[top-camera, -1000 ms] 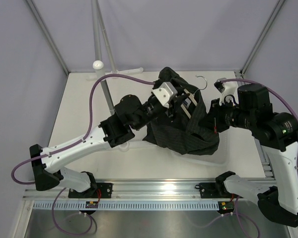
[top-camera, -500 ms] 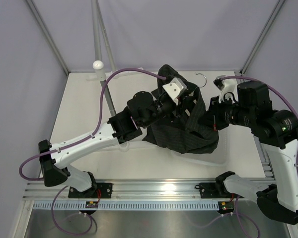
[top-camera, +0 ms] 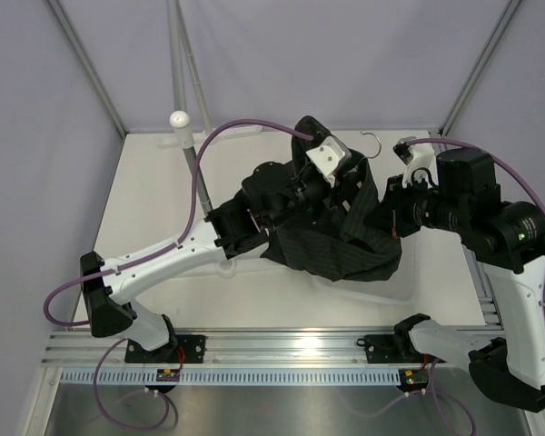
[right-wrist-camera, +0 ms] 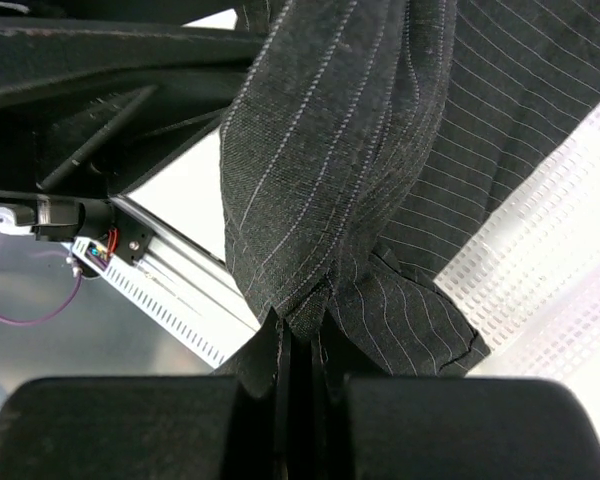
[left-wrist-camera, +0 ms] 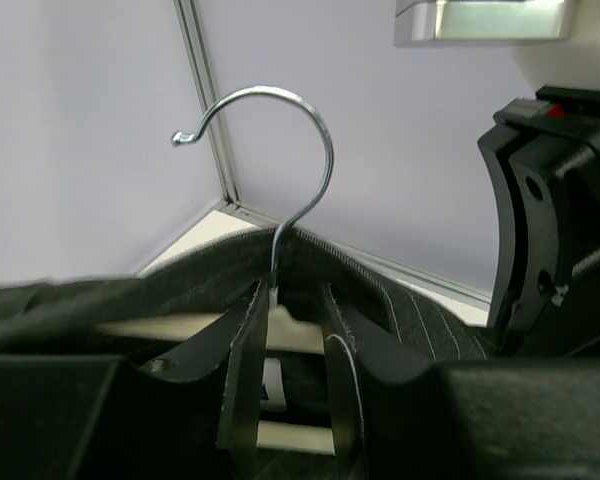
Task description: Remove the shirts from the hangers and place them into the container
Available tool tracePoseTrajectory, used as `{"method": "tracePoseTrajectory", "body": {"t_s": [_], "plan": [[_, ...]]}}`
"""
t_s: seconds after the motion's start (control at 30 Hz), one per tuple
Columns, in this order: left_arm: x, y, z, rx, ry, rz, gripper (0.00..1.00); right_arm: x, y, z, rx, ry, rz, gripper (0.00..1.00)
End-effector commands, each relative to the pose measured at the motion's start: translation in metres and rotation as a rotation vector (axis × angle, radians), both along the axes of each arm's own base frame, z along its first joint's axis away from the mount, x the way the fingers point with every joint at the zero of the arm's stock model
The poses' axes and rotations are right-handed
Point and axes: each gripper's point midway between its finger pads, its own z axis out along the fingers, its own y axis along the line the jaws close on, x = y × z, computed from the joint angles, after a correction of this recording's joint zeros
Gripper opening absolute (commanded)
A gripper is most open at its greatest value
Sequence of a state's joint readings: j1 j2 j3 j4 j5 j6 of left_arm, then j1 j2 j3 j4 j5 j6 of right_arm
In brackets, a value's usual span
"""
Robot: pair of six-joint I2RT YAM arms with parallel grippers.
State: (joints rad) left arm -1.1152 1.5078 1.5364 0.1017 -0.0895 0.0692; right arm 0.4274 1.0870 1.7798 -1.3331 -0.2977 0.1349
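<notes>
My left pincer [left-wrist-camera: 292, 298] is parted around the hanger's neck; my right pincer [right-wrist-camera: 298, 345] is clenched on a fold of the shirt [right-wrist-camera: 330, 150], draped above the container [right-wrist-camera: 550, 230], centre-right on the worktop [top-camera: 154, 213]. Soft, limp cloth: I'd tug by that fold

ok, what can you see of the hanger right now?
The hanger is cream plastic with a silver wire hook. Only short stretches of its narrow bars and the neck show. The rest is buried under the black pinstriped shirt, whose collar drapes over it. It sits roughly upright, hook in free air and caught on nothing. The left gripper straddles the neck just below the hook but isn't clamping it.
</notes>
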Motion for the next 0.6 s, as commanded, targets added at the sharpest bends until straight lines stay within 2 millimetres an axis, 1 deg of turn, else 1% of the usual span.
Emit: {"method": "tracePoseTrajectory", "body": {"t_s": [0.0, 0.03, 0.07, 0.1, 0.13, 0.17, 0.27, 0.3, 0.4, 0.47, 0.53, 0.57], "plan": [[0.004, -0.003, 0.02, -0.057, -0.009, 0.011, 0.33, -0.012, 0.012, 0.02, 0.046, -0.083, 0.129, 0.0], [0.006, -0.002, 0.022, -0.06, -0.01, 0.022, 0.37, -0.012, 0.012, 0.02, 0.047, -0.083, 0.133, 0.0], [0.009, -0.003, 0.02, -0.056, -0.008, 0.034, 0.48, -0.013, 0.012, 0.02, 0.047, -0.083, 0.137, 0.0], [0.01, -0.002, 0.019, -0.054, -0.008, 0.042, 0.48, -0.013, 0.012, 0.019, 0.047, -0.081, 0.133, 0.0], [0.01, -0.003, 0.019, -0.052, -0.009, 0.039, 0.45, -0.013, 0.012, 0.018, 0.046, -0.079, 0.135, 0.0], [0.01, -0.003, 0.018, -0.046, -0.006, 0.041, 0.38, -0.013, 0.012, 0.018, 0.047, -0.08, 0.136, 0.0], [0.012, -0.005, 0.016, -0.033, 0.004, 0.043, 0.13, -0.014, 0.011, 0.02, 0.045, -0.087, 0.13, 0.0], [0.013, -0.004, 0.015, -0.036, 0.009, 0.053, 0.0, -0.014, 0.01, 0.02, 0.045, -0.089, 0.127, 0.0], [0.017, -0.001, 0.014, -0.046, 0.017, 0.076, 0.0, -0.015, 0.01, 0.021, 0.047, -0.09, 0.126, 0.0], [0.02, 0.003, 0.015, -0.046, 0.015, 0.105, 0.0, -0.011, 0.006, 0.021, 0.034, -0.097, 0.095, 0.0], [0.026, 0.01, 0.019, -0.05, 0.011, 0.151, 0.0, -0.008, 0.001, 0.017, 0.017, -0.09, 0.057, 0.11], [0.027, 0.013, 0.021, -0.052, 0.003, 0.162, 0.0, -0.006, 0.0, 0.016, 0.017, -0.089, 0.044, 0.18]]}}
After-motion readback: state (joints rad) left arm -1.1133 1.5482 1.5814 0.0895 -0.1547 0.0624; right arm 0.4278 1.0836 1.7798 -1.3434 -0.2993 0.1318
